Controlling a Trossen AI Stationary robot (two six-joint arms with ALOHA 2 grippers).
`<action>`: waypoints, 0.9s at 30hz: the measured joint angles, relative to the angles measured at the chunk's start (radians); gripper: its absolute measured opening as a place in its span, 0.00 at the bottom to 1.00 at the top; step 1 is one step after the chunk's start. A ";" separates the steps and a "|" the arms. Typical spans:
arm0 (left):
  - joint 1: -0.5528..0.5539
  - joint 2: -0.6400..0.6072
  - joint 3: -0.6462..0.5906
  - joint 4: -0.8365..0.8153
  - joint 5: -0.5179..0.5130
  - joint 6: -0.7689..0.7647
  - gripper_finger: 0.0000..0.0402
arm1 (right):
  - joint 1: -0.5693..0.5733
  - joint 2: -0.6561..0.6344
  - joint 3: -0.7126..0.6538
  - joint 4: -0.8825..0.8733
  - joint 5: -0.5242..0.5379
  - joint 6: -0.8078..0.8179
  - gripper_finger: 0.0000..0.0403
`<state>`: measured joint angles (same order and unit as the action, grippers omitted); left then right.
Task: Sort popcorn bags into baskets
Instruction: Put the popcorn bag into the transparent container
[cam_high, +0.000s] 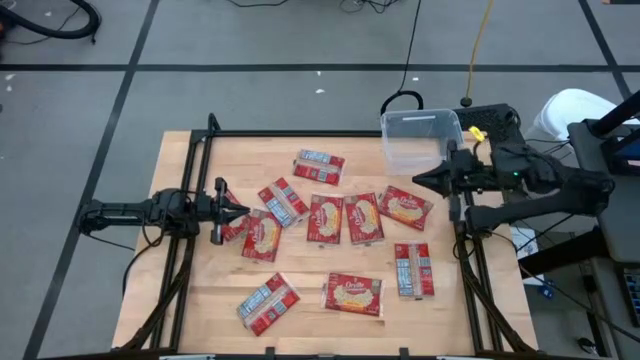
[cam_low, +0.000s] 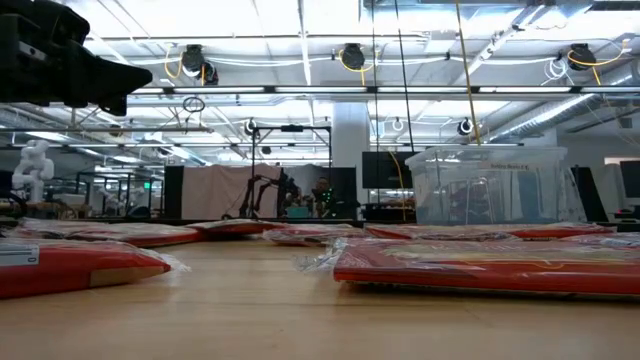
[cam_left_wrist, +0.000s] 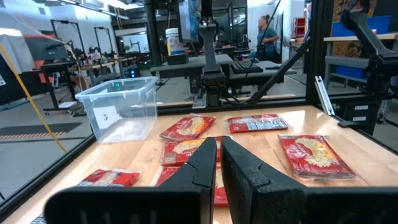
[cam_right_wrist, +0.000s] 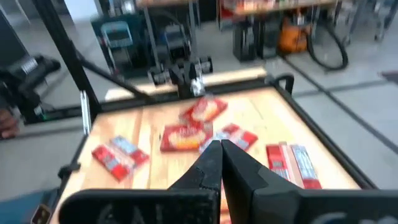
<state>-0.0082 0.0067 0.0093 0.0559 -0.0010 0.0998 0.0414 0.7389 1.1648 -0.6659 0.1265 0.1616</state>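
Several red popcorn bags lie flat and scattered on the wooden table, among them one mid-table (cam_high: 325, 218), one at the far side (cam_high: 318, 165) and one near the front edge (cam_high: 354, 294). The clear plastic basket (cam_high: 420, 140) stands at the far right corner, and no bag shows inside it in the left wrist view (cam_left_wrist: 118, 109). My left gripper (cam_high: 240, 210) is shut and points level toward the right, above the bags at the table's left. My right gripper (cam_high: 420, 180) is shut too. It hangs raised over the right side just in front of the basket, pointing left.
Black frame rails run along the table's left (cam_high: 190, 200) and right (cam_high: 465, 250) sides and across its far edge. A black cable loop (cam_high: 400, 100) lies behind the basket. Bare wood shows between the bags near the front left. A person (cam_left_wrist: 267, 31) stands in the room beyond.
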 joint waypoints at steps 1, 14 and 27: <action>0.000 0.000 0.000 0.000 0.000 0.000 0.08 | 0.000 0.031 0.038 -0.036 0.000 0.007 0.00; 0.000 0.000 0.000 0.000 0.000 0.000 0.08 | 0.000 0.335 0.283 -0.537 0.001 0.166 0.00; 0.000 0.000 0.006 0.066 -0.001 -0.172 0.08 | 0.000 0.394 0.277 -0.572 0.001 0.207 0.00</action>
<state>-0.0082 0.0067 0.0154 0.1223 -0.0017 -0.0723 0.0414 1.1333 1.4423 -1.2380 0.1276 0.3685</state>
